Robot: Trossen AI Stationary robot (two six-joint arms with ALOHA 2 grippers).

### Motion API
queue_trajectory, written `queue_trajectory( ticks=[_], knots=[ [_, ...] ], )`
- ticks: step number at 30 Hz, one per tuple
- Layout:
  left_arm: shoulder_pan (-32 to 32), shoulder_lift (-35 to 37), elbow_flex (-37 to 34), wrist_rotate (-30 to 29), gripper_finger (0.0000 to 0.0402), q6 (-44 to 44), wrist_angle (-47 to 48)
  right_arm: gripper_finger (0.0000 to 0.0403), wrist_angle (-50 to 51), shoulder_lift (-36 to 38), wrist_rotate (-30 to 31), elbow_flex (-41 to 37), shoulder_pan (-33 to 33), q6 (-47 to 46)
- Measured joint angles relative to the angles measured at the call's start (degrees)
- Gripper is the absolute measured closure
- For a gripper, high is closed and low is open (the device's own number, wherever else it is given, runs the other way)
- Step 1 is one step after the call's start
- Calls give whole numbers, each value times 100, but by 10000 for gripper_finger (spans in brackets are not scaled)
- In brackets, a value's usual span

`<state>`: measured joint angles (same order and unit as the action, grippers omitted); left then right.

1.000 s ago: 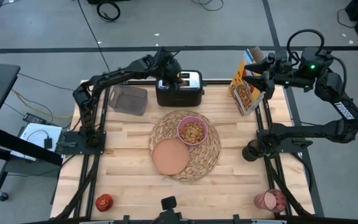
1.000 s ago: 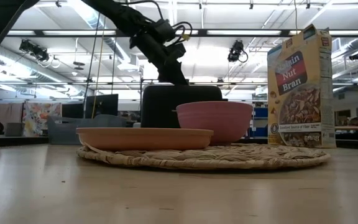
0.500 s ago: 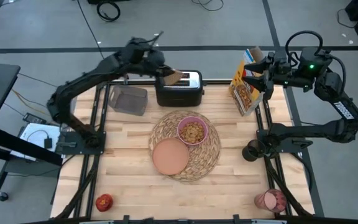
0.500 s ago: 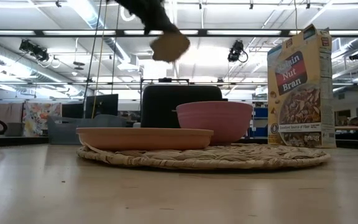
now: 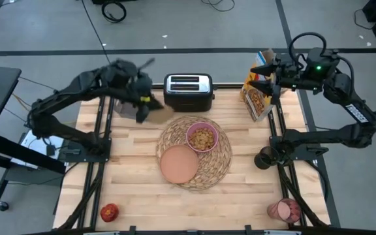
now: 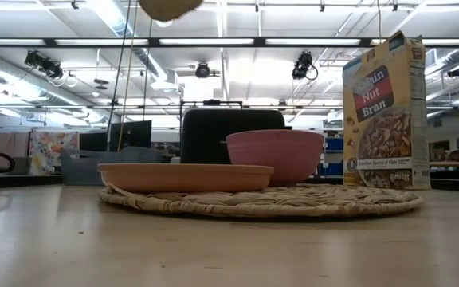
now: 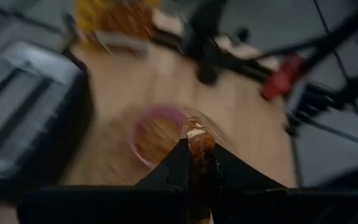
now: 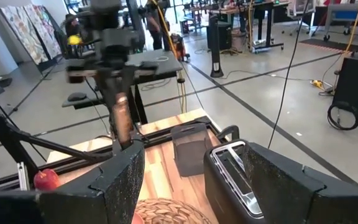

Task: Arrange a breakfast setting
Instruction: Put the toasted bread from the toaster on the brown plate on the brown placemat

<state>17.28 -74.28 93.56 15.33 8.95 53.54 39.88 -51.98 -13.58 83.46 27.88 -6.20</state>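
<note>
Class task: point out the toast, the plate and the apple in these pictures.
toast [image 7: 199, 144], left wrist view, upper edge of the slice between the fingers
plate [image 5: 179, 163], high view, its centre
apple [image 5: 109, 211], high view, its middle

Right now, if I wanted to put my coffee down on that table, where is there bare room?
The near strip of wood between the apple and the cup is bare, as are the stretches left and right of the placemat. The far edge is crowded: toaster, cereal box, grey bin, and the left gripper carrying toast there.
</note>
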Motion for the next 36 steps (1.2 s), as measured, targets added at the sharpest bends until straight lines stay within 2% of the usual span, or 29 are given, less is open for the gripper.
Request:
queue_trajectory(
  ticks=[2, 5, 9, 14, 20, 25, 30, 36],
  knots=[
    [-376, -7, -36, -2, 362, 289, 201, 128, 2, -46, -70, 0, 0, 38],
    [-952, -8, -395, 12, 362, 780, -76, 128, 15, -118, -491, 0, -69, 29],
    [-1543, -22, -1178, -23, 362, 1502, -813, 128, 199, -184, -1012, 0, -412, -59],
    [-2060, -22, -2388, -128, 362, 2240, -2095, 128, 680, -254, -1168, 0, -958, -282],
    [-2164, -23, -3610, -195, 361, 3051, -3783, 128, 908, -335, -978, 0, -1324, -327],
    [-2168, -175, -4380, -567, 361, 3400, -4889, 128, 920, -430, -882, 0, -1388, -317],
    [-2166, -483, -4791, -776, 361, 3585, -5382, 128, 1017, -556, -858, 0, -1389, -272],
    [-2166, -1173, -4832, -695, 361, 3648, -6099, 128, 1027, -675, -857, 0, -1390, -159]
  ],
)
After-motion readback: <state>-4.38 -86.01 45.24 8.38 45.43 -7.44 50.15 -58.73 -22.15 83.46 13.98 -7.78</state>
